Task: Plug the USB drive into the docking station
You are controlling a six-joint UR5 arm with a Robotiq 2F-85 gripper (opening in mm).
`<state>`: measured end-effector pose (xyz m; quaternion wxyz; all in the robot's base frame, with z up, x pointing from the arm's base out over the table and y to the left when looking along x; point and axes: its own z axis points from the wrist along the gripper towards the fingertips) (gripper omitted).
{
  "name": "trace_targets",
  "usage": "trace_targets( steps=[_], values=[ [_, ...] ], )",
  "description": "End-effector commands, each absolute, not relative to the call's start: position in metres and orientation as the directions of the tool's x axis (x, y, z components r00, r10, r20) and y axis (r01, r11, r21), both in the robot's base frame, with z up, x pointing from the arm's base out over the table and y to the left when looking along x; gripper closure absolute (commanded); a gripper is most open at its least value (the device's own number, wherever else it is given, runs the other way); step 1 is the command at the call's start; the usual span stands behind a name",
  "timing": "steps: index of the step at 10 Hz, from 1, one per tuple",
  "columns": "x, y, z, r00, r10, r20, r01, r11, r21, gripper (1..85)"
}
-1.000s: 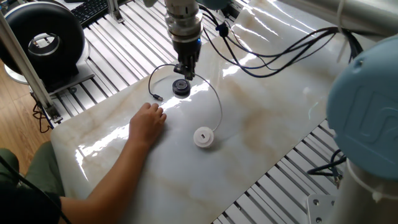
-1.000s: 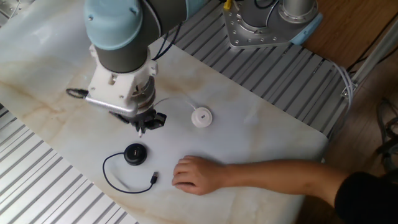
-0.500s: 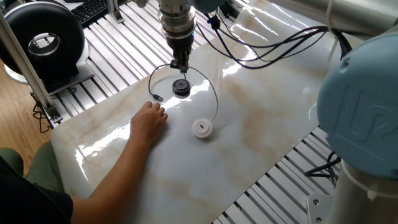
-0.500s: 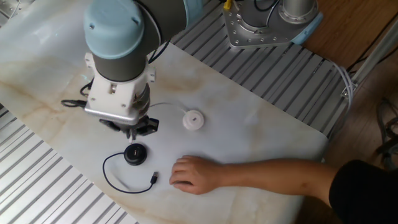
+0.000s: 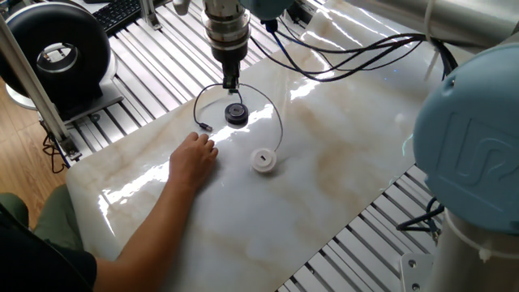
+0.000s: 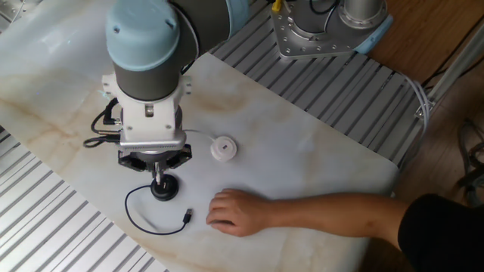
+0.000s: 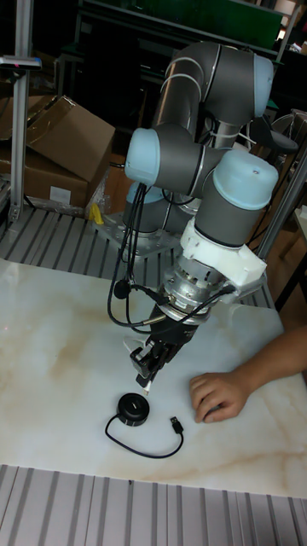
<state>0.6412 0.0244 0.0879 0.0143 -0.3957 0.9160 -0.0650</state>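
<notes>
- The gripper (image 5: 232,83) is held just above the docking station (image 5: 236,114), the thin white cable being pinched at its plug end between the closed jaws.
- The USB drive (image 5: 263,159) is seen flat on the marble worktop (image 5: 340,162), near its middle.
- The docking station's black cable is looped toward a person's hand (image 5: 193,160), which is rested on the worktop.

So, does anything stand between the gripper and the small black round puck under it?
Nothing visible does. The gripper hangs above the small black round puck, air between them. The person's bare hand rests beside it, apart; the small white round puck, cabled to the gripper, lies on the other side.
</notes>
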Motion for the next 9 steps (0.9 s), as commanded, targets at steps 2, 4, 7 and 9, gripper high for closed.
trace_targets(
  steps=[2,4,7,9],
  values=[
    [0.63,0.023,0.079,-0.78,-0.626,-0.01,-0.625,0.78,-0.033,84.3],
    [0.635,0.008,0.078,-0.802,-0.597,-0.003,-0.595,0.799,-0.087,84.3],
    [0.667,-0.028,0.095,-0.804,-0.594,0.019,-0.561,0.748,-0.354,84.3],
    [0.678,-0.039,0.1,-0.807,-0.591,0.015,-0.542,0.73,-0.417,84.3]
  ],
)
